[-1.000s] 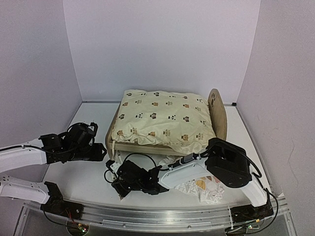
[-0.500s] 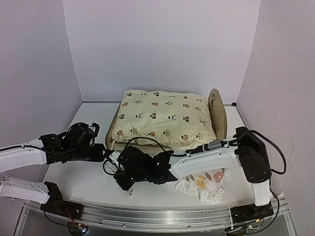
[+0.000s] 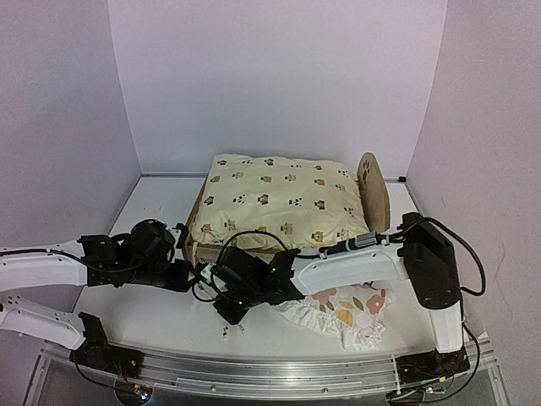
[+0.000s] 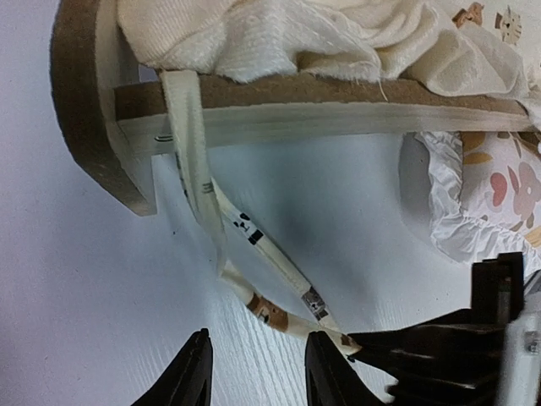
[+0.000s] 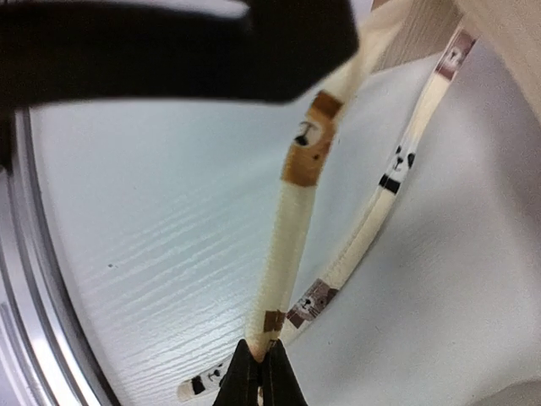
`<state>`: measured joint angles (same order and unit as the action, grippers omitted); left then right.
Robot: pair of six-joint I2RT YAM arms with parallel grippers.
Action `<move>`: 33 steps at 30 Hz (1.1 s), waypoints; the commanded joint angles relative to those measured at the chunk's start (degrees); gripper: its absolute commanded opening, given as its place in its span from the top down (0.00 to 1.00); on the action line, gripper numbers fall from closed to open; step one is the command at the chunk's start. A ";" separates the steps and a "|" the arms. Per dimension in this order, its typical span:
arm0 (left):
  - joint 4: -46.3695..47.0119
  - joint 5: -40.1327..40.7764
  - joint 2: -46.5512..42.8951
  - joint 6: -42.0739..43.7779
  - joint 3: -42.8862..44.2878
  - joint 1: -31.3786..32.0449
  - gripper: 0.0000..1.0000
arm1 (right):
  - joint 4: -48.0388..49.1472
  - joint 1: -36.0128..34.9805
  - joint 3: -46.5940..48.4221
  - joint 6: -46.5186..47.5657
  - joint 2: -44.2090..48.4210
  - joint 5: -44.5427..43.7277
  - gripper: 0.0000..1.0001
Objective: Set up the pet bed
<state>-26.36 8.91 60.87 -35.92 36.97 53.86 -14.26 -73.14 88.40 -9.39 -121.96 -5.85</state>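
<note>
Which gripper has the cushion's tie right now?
The right gripper, shut on the animal-print tie; the left gripper stands open beside it, holding nothing.

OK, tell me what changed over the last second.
The right gripper pinched shut on the cushion tie, then rose and moved right. The left gripper, open, slid right toward the near corner of the pet bed. Bed, cushion and floral pillow stayed put.
</note>
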 commanded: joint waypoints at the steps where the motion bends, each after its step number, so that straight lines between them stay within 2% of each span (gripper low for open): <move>1: 0.98 0.32 0.83 -0.70 0.45 2.01 0.61 | -1.38 0.73 1.65 4.39 -2.46 -0.01 0.99; 6: 0.95 0.57 2.10 -1.79 0.70 4.34 0.61 | -1.30 1.15 0.73 6.69 -3.82 -0.48 0.96; 8: 0.69 1.45 2.87 -2.54 0.86 5.89 0.62 | -1.30 1.21 0.22 6.52 -3.77 -0.18 0.87; 11: -0.37 3.35 4.18 -4.28 1.25 8.19 0.62 | -1.14 1.40 -1.16 5.81 -2.30 0.57 0.65; 13: -1.32 4.69 4.98 -5.44 1.62 9.71 0.62 | -0.75 1.50 -2.51 5.29 -0.27 0.50 0.58; 21: -3.44 5.67 6.74 -8.75 3.32 17.44 0.62 | 1.87 2.29 -13.22 2.41 11.32 -2.56 0.52; 25: -1.78 3.57 11.03 -8.77 4.01 20.38 0.62 | 5.46 2.38 -20.37 0.92 16.51 -3.50 0.50; 33: -2.29 3.84 21.67 -9.95 8.75 25.03 0.59 | 7.93 2.69 -26.58 -0.78 20.58 -6.92 0.49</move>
<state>-28.45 12.71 78.86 -44.41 41.51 77.31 -9.03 -70.65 63.95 -8.47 -104.16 -10.57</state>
